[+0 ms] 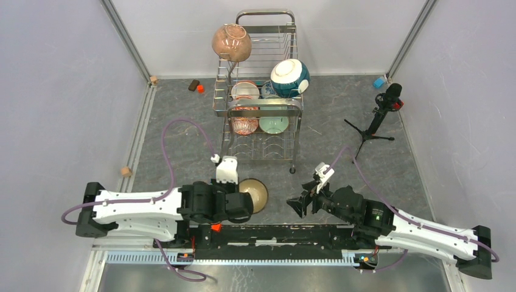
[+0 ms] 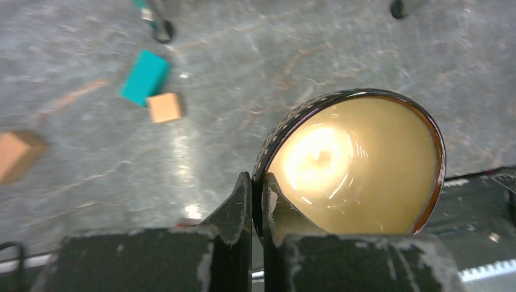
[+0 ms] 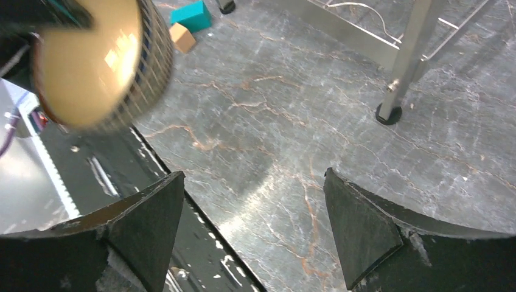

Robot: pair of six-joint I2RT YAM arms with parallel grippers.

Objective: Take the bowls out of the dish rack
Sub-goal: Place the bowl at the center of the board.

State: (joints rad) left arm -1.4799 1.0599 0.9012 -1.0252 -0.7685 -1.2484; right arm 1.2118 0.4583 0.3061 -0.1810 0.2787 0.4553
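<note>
One-handed, pinches the stiff, likely slick, chip-prone dark bowl (image 2: pixel 365 170) by its thin rim with left gripper (image 2: pixel 257 182), in front of the dish rack (image 1: pixel 264 108), right gripper (image 3: pixel 254 182) spread empty.
</note>
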